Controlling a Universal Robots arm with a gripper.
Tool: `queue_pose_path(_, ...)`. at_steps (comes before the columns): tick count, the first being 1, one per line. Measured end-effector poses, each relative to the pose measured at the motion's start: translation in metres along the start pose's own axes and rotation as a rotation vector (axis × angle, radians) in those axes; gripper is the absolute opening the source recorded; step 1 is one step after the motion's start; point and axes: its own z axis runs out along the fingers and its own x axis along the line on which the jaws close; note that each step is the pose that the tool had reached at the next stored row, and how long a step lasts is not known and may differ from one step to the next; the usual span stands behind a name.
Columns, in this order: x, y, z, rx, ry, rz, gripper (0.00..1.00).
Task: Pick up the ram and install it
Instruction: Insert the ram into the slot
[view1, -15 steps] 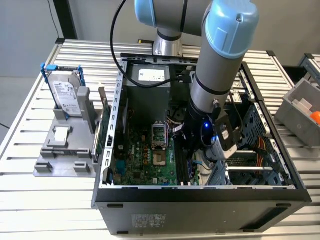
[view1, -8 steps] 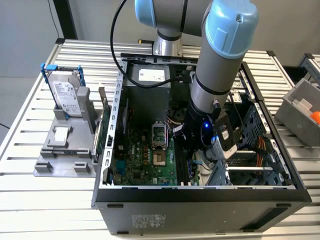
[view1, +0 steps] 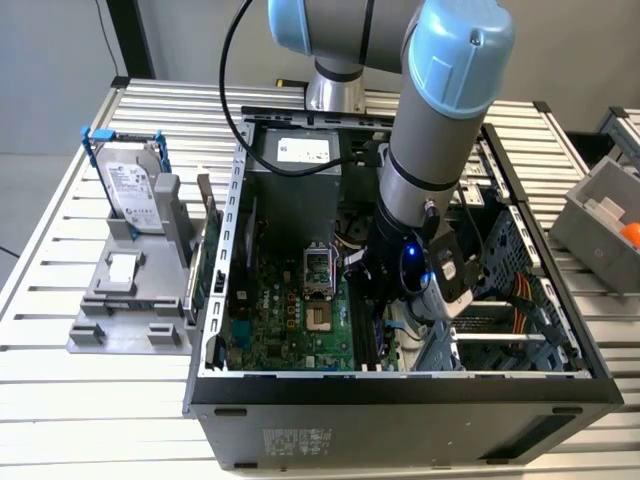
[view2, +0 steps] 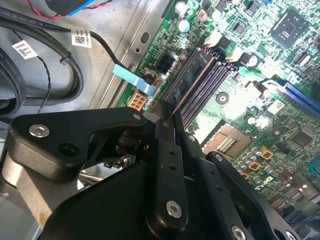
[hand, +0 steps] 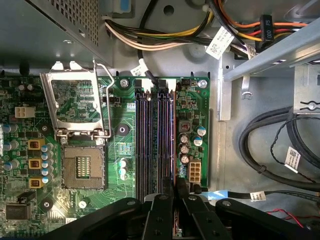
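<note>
The ram (view2: 191, 81) is a thin dark stick seen edge-on, standing in the outermost of the long black slots (hand: 150, 140) on the green motherboard (hand: 122, 112). In the first wrist view the ram (hand: 173, 150) runs along the slot nearest the board's edge. My gripper (hand: 174, 189) is shut on the ram's middle, one black finger on each side. In the second wrist view the gripper (view2: 169, 114) pinches the stick just above the slot. In the exterior view the gripper (view1: 378, 300) reaches down inside the open computer case (view1: 400, 385).
An open processor socket (hand: 82, 167) lies beside the slots. Black cables (hand: 270, 150) and a wire bundle (hand: 165, 37) lie close to the board. A metal drive cage (view1: 500, 330) stands on the exterior view's right. A silver hard drive (view1: 130, 185) sits in a grey holder outside the case.
</note>
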Motion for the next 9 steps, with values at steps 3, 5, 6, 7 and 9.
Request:
queue_pose_path(3,0.0016,0.0,0.0,0.0,-0.001,0.0,0.0)
queue_pose_path(5,0.0015,0.0001,0.0011,0.0,-0.0012,0.0,0.0)
queue_pose_path(6,0.0015,0.0,0.0027,0.0,-0.0013,0.0,0.0)
queue_pose_path(7,0.0015,0.0,0.0042,0.0,-0.0013,0.001,0.0)
queue_pose_path(9,0.0015,-0.0001,0.0058,0.0002,-0.0012,0.001,0.0)
